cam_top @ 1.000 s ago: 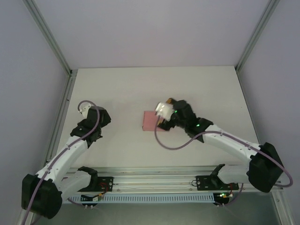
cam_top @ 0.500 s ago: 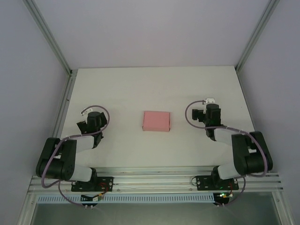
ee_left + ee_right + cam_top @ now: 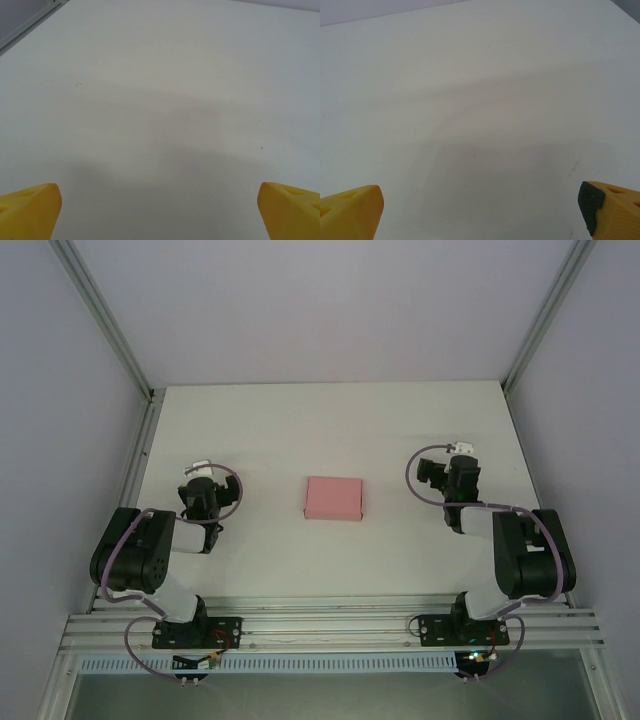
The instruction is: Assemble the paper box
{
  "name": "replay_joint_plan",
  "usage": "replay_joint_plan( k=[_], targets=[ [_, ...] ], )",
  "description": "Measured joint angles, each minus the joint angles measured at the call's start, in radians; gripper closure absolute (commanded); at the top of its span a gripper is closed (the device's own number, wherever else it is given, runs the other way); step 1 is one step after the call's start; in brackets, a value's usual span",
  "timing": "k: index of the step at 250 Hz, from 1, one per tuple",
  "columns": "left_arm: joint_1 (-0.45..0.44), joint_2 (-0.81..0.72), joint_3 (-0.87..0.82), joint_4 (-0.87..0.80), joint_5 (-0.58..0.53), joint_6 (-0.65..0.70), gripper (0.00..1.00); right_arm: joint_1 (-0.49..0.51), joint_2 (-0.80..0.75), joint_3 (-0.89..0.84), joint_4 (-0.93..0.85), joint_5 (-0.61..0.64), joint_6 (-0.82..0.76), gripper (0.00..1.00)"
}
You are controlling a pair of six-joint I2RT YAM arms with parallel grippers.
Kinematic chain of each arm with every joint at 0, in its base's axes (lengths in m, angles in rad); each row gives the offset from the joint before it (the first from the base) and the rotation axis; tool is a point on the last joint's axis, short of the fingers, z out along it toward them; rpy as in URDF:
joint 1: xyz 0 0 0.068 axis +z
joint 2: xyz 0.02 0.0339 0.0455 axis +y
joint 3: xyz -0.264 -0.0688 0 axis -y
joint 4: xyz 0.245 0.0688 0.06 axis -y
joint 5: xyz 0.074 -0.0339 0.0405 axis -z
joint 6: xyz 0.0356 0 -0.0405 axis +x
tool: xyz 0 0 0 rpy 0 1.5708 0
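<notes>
Overhead view; wrist close-ups of table (image 3: 160,100)

Fingertips (image 3: 30,212) of left pincer (image 3: 160,212) and right pincer (image 3: 480,212) partly beyond bottom edge

The paper box (image 3: 334,498) sat alone at the centre of the table (image 3: 300,420), the only obstacle on it. The left gripper (image 3: 203,485) lay well apart at the box's 9 o'clock and the right gripper (image 3: 455,472) well apart at 3 o'clock, with open tabletop in both gaps. Bare surface stretched ahead of each gripper's wide-spread fingers. From 10 through 2 o'clock, free table ran to the back wall (image 3: 320,310). Slanted frame posts (image 3: 100,315) hemmed the far corners.
</notes>
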Motion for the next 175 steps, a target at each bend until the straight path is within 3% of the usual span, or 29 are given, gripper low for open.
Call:
replay_joint_plan(
  k=[59,115,175],
  targets=[
    [0.000,0.000,0.000,0.030,0.011,0.004,0.00,0.000,0.000,-0.002,0.008,-0.016,0.000,0.00],
    [0.000,0.000,0.000,0.030,0.012,0.004,0.00,-0.001,0.012,-0.186,0.245,-0.054,0.000,0.00],
    [0.000,0.000,0.000,0.030,0.029,0.011,0.00,-0.021,0.025,-0.154,0.271,-0.062,0.019,0.00]
  ],
)
